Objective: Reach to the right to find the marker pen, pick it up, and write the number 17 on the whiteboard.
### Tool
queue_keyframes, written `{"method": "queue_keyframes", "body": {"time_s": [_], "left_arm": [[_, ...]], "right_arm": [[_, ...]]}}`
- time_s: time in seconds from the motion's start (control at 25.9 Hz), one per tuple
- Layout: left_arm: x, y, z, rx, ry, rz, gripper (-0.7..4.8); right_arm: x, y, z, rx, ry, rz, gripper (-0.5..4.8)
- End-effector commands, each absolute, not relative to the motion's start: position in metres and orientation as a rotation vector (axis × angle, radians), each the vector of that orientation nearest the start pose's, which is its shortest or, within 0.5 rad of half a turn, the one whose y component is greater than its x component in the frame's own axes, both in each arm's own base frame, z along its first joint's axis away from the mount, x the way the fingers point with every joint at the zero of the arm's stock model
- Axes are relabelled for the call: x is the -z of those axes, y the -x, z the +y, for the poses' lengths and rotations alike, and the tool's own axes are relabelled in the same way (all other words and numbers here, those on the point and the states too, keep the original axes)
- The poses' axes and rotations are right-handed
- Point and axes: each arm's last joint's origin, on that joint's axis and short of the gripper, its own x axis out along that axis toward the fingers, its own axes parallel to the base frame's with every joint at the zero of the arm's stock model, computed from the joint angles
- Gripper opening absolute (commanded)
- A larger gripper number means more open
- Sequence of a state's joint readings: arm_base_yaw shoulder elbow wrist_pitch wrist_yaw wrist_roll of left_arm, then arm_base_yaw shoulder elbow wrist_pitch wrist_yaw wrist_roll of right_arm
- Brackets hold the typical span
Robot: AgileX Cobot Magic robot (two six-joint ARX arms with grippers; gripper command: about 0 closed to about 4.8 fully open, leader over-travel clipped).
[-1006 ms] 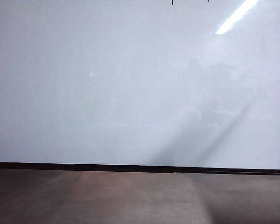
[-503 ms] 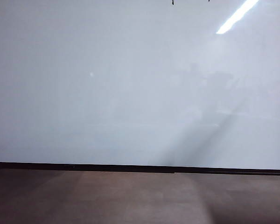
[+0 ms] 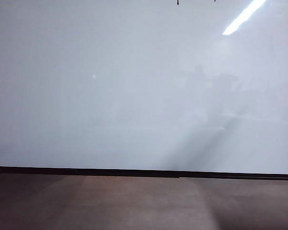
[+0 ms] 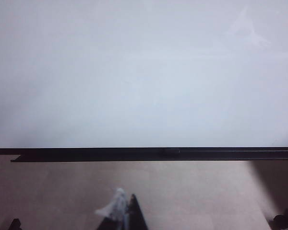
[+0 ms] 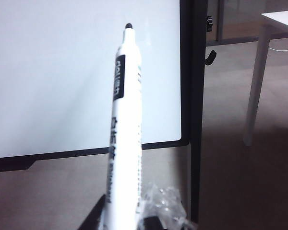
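The whiteboard [image 3: 110,96] fills most of the exterior view, glossy white with a black frame edge along its foot. Of the number 17 [image 3: 177,2] only two tiny black stroke ends show at the top border. Neither gripper appears in that view. In the right wrist view my right gripper [image 5: 125,218] is shut on the marker pen [image 5: 124,120], a white barrel with a black label. Its black tip points at the whiteboard [image 5: 53,81], a little way off it. In the left wrist view my left gripper [image 4: 128,201] is shut and holds nothing, facing the whiteboard [image 4: 134,72].
Brown-grey floor [image 3: 134,201] runs below the board. A black stand post [image 5: 197,120] rises at the board's right edge. A white table [image 5: 281,19] on a pale leg [image 5: 255,91] stands further right. Crinkled clear wrap [image 5: 165,203] covers one right finger.
The faint shadow and reflection on the right part of the board have shifted a little. Nothing else differs in the exterior view.
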State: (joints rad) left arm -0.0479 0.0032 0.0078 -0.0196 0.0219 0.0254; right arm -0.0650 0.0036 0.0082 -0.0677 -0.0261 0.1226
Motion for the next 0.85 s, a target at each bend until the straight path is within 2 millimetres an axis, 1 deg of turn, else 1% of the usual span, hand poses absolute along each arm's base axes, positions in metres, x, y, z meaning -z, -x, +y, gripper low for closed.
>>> {"method": "queue_keyframes", "body": {"time_s": [0.04, 0.19, 0.85], "left_arm": [[-0.1648, -0.0973, -0.0053, 0.071, -0.026, 0.008, -0.05], [-0.1648, -0.0973, -0.0053, 0.071, -0.026, 0.008, -0.05], [-0.1648, -0.0973, -0.0053, 0.071, -0.026, 0.008, -0.05]], "right_arm": [[-0.1602, -0.0974, -0.0054, 0.038, -0.124, 0.04, -0.08], [-0.1605, -0.0975, -0.0031, 0.014, -0.106, 0.038, -0.08], [-0.1598, -0.0975, -0.0033, 0.016, -0.106, 0.046, -0.08]]}}
